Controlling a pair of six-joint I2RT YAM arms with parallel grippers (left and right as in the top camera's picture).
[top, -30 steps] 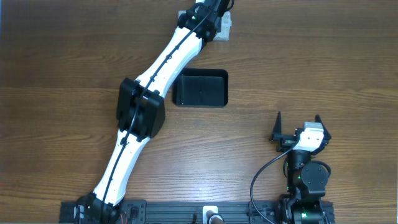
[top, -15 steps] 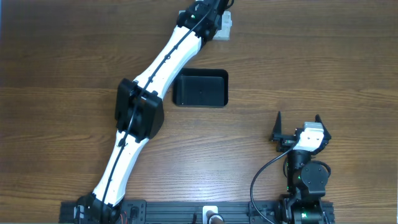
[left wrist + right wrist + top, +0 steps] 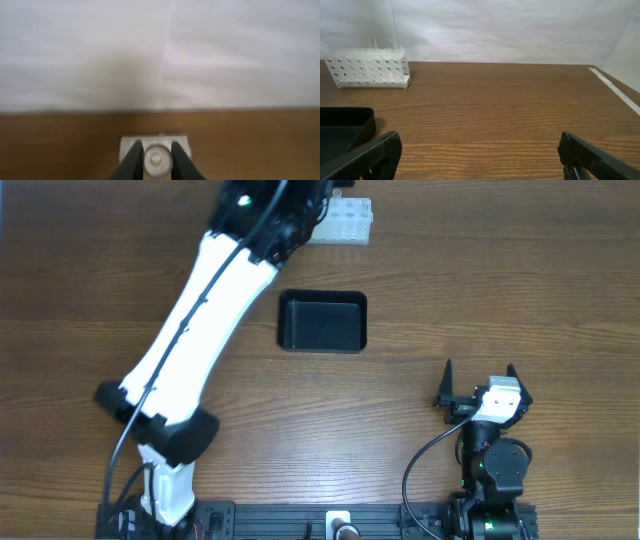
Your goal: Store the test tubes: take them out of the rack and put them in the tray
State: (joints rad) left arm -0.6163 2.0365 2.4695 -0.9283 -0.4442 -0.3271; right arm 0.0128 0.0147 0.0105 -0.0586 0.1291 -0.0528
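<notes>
Evidently the left gripper was clamped on a test tube, seen end-on between its fingers, high above the rack. The tray lay near the rack on the side toward the arm bases, so the carry looked short. The right gripper, jaws apart, sat much farther from the rack, beyond the tray.

One clear tube is gripped high above the white rack, beyond the black tray.
</notes>
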